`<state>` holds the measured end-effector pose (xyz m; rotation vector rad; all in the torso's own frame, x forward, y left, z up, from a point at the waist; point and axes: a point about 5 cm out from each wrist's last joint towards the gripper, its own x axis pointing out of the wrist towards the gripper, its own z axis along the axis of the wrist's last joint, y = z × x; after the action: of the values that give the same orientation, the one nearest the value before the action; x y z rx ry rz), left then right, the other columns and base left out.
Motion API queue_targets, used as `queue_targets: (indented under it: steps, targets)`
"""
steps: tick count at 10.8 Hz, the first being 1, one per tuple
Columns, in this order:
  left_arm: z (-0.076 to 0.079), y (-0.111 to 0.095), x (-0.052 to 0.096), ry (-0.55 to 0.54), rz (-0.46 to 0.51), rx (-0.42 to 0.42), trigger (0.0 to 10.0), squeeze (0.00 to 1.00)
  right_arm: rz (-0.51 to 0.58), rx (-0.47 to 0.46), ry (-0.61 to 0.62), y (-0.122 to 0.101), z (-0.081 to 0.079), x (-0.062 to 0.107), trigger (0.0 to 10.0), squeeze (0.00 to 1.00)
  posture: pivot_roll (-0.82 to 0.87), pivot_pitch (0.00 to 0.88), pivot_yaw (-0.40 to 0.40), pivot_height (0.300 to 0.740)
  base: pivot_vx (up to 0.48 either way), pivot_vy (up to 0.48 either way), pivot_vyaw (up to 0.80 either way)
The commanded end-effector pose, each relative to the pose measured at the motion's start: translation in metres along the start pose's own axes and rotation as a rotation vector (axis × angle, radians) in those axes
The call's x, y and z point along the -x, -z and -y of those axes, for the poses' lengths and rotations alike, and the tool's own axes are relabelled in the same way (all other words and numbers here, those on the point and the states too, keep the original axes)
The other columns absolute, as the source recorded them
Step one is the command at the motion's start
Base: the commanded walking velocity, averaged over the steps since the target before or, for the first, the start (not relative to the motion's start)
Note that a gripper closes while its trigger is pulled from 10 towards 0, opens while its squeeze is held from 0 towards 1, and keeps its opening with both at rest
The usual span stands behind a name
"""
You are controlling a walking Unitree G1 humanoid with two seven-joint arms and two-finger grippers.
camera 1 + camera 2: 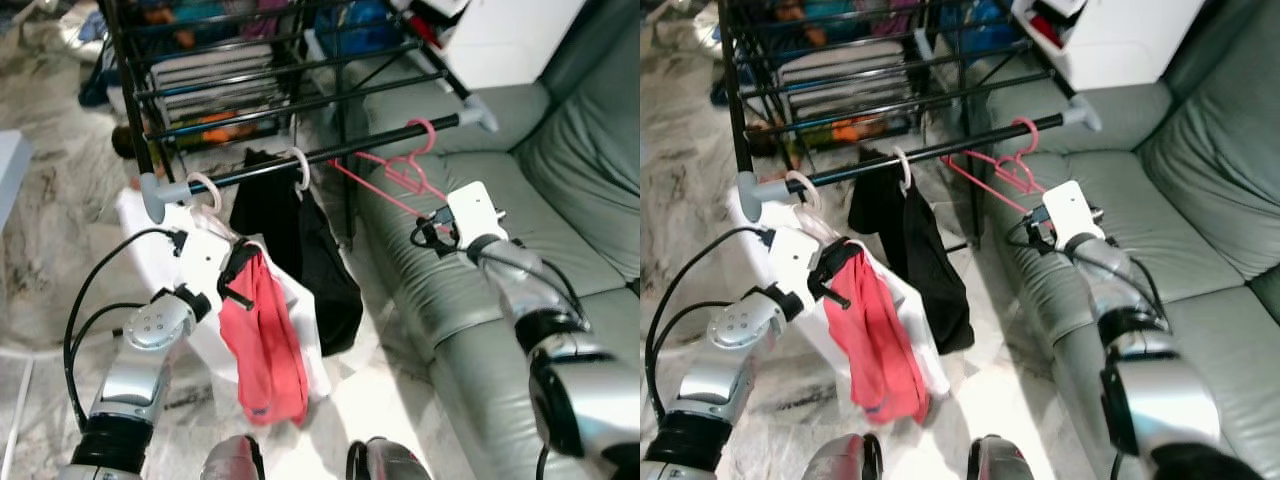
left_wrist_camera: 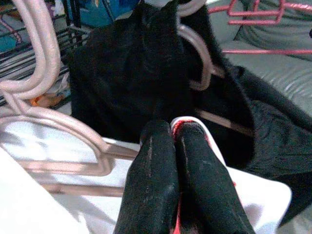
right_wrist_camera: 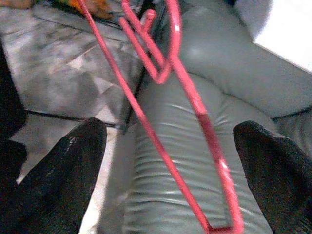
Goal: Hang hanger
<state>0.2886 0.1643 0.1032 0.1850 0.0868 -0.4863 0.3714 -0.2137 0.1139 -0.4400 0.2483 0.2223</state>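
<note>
A black rail (image 1: 370,143) of a drying rack runs across in front of me. On it hang a white garment (image 1: 205,330) on a pale hanger, a black garment (image 1: 300,250) on a white hanger, and an empty pink hanger (image 1: 400,172). My left gripper (image 1: 236,272) is below the rail, shut on the top of a red garment (image 1: 268,345). Over the sofa, my right gripper (image 1: 428,236) is open. In the right wrist view the pink hanger (image 3: 195,105) lies between its spread fingers (image 3: 73,170), untouched.
A grey-green leather sofa (image 1: 570,190) fills the right side, close beside the rack. The rack's lower bars (image 1: 250,80) hold folded things behind the rail. A white box (image 1: 505,40) stands at the back right. Marble floor (image 1: 50,230) lies to the left.
</note>
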Motion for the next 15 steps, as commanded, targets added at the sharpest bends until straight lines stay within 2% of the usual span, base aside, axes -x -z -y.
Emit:
queue_targets:
  steps: [1, 2, 3, 5, 7, 8, 10, 11, 13, 15]
  targets:
    - [-0.002, -0.007, 0.000, 0.011, 0.016, -0.018, 10.0, 0.00, -0.013, 0.035, -0.023, -0.006, 0.004, -0.002, 10.0, 0.00, 0.06, 0.155, -0.016, 0.740, 0.000, 0.000, 0.00]
    - [-0.004, -0.008, 0.003, 0.009, 0.011, -0.022, 10.0, 0.00, -0.002, 0.109, -0.018, -0.016, 0.010, -0.004, 10.0, 0.00, 0.07, 0.161, -0.017, 0.740, 0.000, 0.000, 0.00]
    - [-0.004, -0.007, 0.010, 0.007, -0.002, -0.023, 10.0, 0.00, 0.013, 0.142, -0.015, -0.026, 0.015, -0.005, 10.0, 0.00, 0.08, 0.175, -0.014, 0.740, 0.000, 0.000, 0.00]
    - [-0.002, -0.005, 0.017, 0.016, -0.028, -0.024, 10.0, 0.00, -0.018, 0.171, -0.041, -0.027, 0.018, -0.006, 10.0, 0.00, 0.10, 0.203, -0.010, 0.740, 0.000, 0.000, 0.00]
    - [-0.010, -0.005, 0.024, 0.010, -0.058, -0.036, 10.0, 0.00, -0.083, 0.200, -0.056, -0.020, 0.024, -0.003, 10.0, 0.00, 0.12, 0.211, 0.001, 0.740, 0.000, 0.000, 0.00]
    - [-0.010, -0.006, 0.024, 0.011, -0.059, -0.039, 10.0, 0.00, -0.103, 0.178, -0.086, -0.018, 0.025, -0.002, 10.0, 0.00, 0.12, 0.215, 0.001, 0.740, 0.000, 0.000, 0.00]
    - [-0.007, -0.008, 0.025, 0.020, -0.061, -0.038, 10.0, 0.00, -0.081, 0.081, -0.230, -0.027, 0.021, -0.002, 10.0, 0.00, 0.12, 0.223, -0.001, 0.740, 0.000, 0.000, 0.00]
    - [-0.005, -0.007, 0.026, 0.023, -0.065, -0.033, 10.0, 0.00, -0.073, 0.093, -0.221, -0.030, 0.023, -0.003, 10.0, 0.00, 0.11, 0.223, -0.003, 0.740, 0.000, 0.000, 0.00]
    - [-0.002, -0.007, 0.026, 0.025, -0.070, -0.028, 10.0, 0.00, -0.016, 0.056, -0.224, -0.042, 0.028, -0.003, 10.0, 0.00, 0.11, 0.226, -0.006, 0.740, 0.000, 0.000, 0.00]
    - [-0.003, -0.006, 0.025, 0.021, -0.073, -0.024, 10.0, 0.00, 0.119, -0.008, -0.147, -0.070, 0.049, 0.000, 10.0, 0.00, 0.09, 0.211, -0.012, 0.740, 0.000, 0.000, 0.00]
